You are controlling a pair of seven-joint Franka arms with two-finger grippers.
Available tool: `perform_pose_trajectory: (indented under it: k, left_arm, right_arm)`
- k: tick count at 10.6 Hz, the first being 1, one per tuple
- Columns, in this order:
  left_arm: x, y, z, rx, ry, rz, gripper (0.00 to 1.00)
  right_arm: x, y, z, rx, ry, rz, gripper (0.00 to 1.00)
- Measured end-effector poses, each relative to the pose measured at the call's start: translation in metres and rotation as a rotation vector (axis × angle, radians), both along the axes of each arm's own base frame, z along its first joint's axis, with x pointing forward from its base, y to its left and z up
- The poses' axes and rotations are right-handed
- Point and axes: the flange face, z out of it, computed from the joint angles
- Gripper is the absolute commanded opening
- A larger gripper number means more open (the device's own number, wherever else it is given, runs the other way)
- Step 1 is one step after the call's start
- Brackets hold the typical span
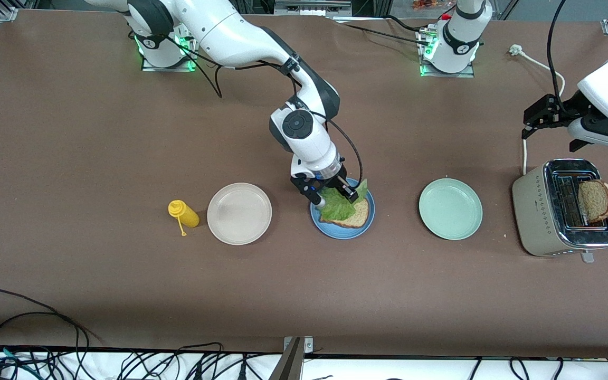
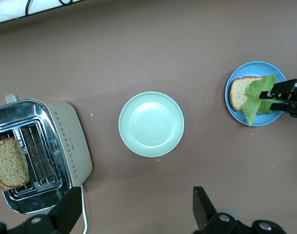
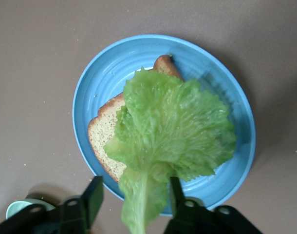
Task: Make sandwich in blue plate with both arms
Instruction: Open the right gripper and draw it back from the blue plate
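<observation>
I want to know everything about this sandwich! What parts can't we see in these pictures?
- Bread slice on the blue plate: mostly covered by the lettuce leaf in every view.
- Right gripper: whether its fingers pinch the lettuce stem is unclear.
- Toaster bread: its lower part sits hidden inside the slot.
- Left gripper: cut off by the left wrist view's edge.

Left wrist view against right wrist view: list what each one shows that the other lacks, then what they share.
Only the left wrist view: the toaster with a bread slice standing in its slot, the whole pale green plate, and the left end effector, open, over the table near the toaster.

Only the right wrist view: the right end effector's fingers apart on either side of the lettuce stem.

Both: the right end effector, the blue plate, a bread slice on it, and the lettuce leaf lying over that slice.
</observation>
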Motion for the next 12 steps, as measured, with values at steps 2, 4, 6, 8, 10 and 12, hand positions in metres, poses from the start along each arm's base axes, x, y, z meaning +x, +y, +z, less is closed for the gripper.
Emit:
perform_pose_trajectory:
  k: [2, 4, 6, 8, 10, 12]
  left_arm:
    - [0.000, 0.000, 0.000, 0.000, 0.001, 0.000, 1.00]
    - [0.000, 0.000, 0.000, 0.000, 0.001, 0.000, 1.00]
    - [0.000, 0.000, 0.000, 0.000, 0.001, 0.000, 1.00]
    - [0.000, 0.000, 0.000, 0.000, 0.002, 0.000, 1.00]
    - [0.000, 0.000, 0.000, 0.000, 0.004, 0.000, 1.00]
    - [0.000, 0.000, 0.000, 0.000, 0.005, -0.001, 1.00]
  right_arm:
    - [0.002, -0.002, 0.001, -0.002, -0.007, 0.002, 1.00]
    - [0.006, -0.006, 0.007, -0.027, -0.022, 0.051, 1.00]
    - [0.015, -0.020, 0.026, -0.068, -0.022, 0.122, 1.00]
    - [0.034, -0.059, 0.056, -0.119, 0.005, 0.200, 1.00]
    - [0.053, -0.104, 0.087, -0.159, 0.043, 0.300, 1.00]
    - [0.061, -0.146, 0.112, -0.186, 0.043, 0.472, 1.00]
